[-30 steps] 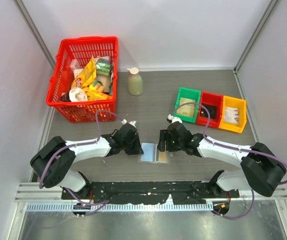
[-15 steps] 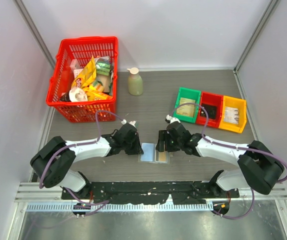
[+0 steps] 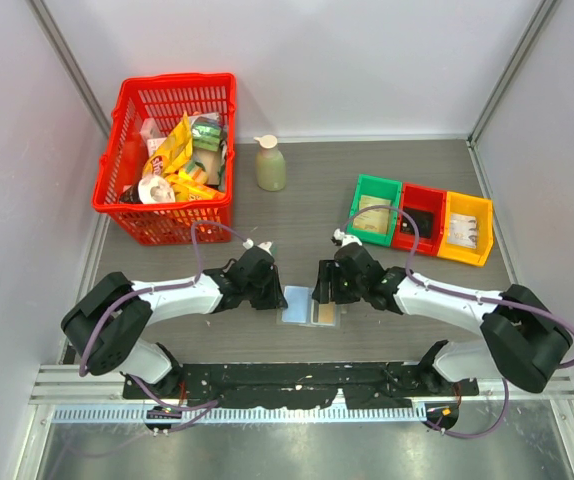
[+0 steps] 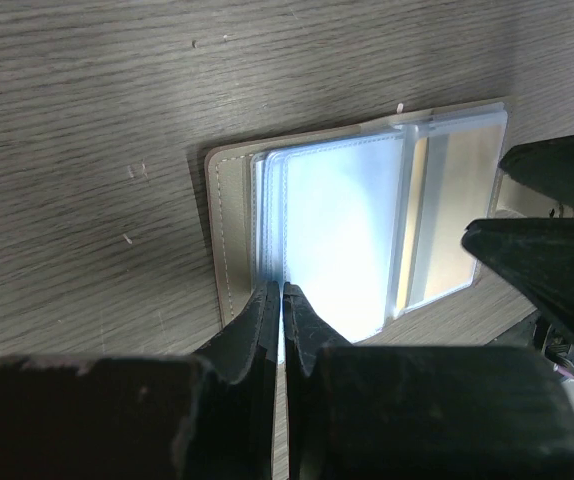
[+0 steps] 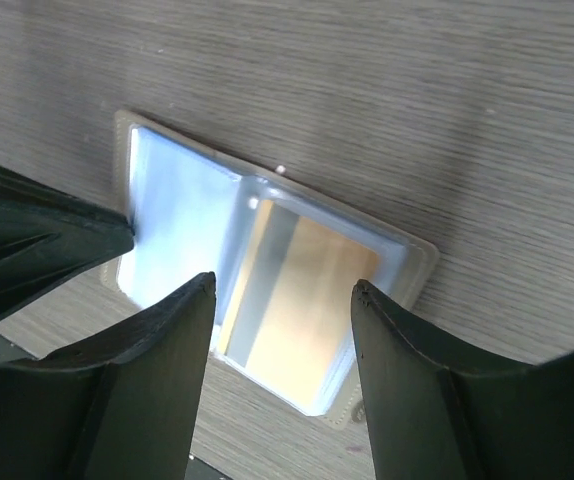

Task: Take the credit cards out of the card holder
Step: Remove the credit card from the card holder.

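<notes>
Grey wood-grain table (image 3: 307,215): card holder (image 3: 302,305) open flat, long axis left-right.

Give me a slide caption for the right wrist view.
Right tool open over the unfolded card holder, a yellow-orange credit card visible inside, left tool at its edge.

Robot lab cell: white panel walls (image 3: 367,60), aluminium rail (image 3: 307,412), table (image 3: 307,210).

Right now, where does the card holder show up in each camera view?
Top external: the card holder lies open, low in the picture near the centre.
Left wrist: centre-right, filling much of the frame.
Right wrist: centre, lying at a slant.
Shared landmark: the yellow-orange card in its clear sleeve.
</notes>
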Robot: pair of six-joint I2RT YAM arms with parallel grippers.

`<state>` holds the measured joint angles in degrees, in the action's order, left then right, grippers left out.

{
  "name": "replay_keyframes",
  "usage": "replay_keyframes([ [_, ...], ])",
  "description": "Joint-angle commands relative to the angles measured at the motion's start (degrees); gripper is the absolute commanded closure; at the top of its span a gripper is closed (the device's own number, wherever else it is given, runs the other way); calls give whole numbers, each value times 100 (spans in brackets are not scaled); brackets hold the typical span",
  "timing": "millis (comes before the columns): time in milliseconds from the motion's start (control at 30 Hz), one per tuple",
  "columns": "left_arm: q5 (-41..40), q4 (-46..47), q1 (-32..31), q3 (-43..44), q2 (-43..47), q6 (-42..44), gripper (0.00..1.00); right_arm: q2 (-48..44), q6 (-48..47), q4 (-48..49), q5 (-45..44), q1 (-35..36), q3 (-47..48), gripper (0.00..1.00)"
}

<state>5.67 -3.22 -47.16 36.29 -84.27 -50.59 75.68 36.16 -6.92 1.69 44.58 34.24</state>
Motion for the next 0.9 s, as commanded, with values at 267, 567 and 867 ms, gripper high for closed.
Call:
replay_keyframes([
  [267,13,6,-39,-35,-81,14,93,-10,-57,-135,-495,25,232,36],
  [567,30,24,-39,-26,-98,5,93,246,-74,190,111,42,250,37],
  [867,-13,59,-39,-17,-107,-21,93,-35,-171,16,367,86,539,44],
])
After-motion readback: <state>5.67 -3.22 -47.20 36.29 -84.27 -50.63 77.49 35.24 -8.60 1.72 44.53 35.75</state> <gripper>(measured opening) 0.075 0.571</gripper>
